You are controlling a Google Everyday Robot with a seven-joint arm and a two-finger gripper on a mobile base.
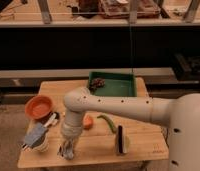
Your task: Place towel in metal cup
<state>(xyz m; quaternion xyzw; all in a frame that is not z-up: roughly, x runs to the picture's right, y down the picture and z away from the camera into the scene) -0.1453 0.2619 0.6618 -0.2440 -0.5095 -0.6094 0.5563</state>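
Near the front edge of the table (143, 142), at about 7 o'clock from its middle, we see the gripper (68, 150) pointing down at a slant from the white arm (118, 106). We cannot tell whether its fingers stand apart or together; they merge into one pale grey shape at the tip. Nor can we make out whether anything, such as a metal cup or a towel, lies right under the gripper.

At 9 o'clock from the gripper, just beside it, a white cup (39, 145) stands with a flat blue-grey piece (34, 135) lying across its top. At 11 o'clock, further back, sits the orange bowl (39, 106). At 1 o'clock, near the arm's wrist, lies a small orange thing (88, 121), and beyond it a green curved thing (108, 123). At 3 o'clock a dark brush (121, 141) lies by the front edge. At the back of the table a green tray (124, 86) holds a dark lump (97, 82).
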